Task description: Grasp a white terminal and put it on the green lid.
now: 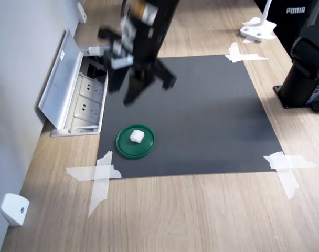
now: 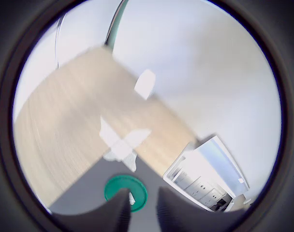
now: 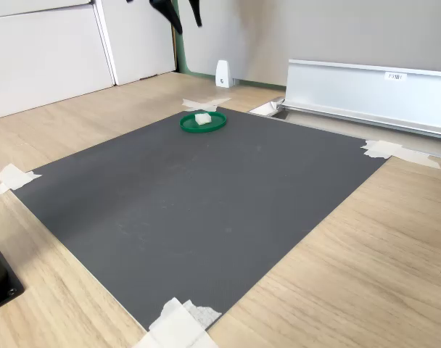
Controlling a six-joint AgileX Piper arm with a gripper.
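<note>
The small white terminal [image 1: 136,136] rests on the green lid [image 1: 145,150], which lies near a taped corner of the black mat [image 1: 201,115]. The second exterior view shows the terminal [image 3: 202,118] on the lid [image 3: 185,124] at the mat's far corner. My gripper [image 1: 125,88] hangs in the air above and behind the lid, blurred, open and holding nothing. In the wrist view the two fingertips [image 2: 119,212] stand apart, with the lid [image 2: 115,186] and terminal [image 2: 132,198] far below them. Only the tips of the gripper [image 3: 183,16] show at the second exterior view's top edge.
An open floor-socket box [image 1: 83,102] with a raised metal flap [image 1: 57,79] sits beside the mat on the first exterior view's left. A white wedge piece [image 1: 12,208] stands by the wall. Tape crosses [image 1: 99,173] hold the mat's corners. A black base [image 1: 306,73] stands at the first exterior view's right.
</note>
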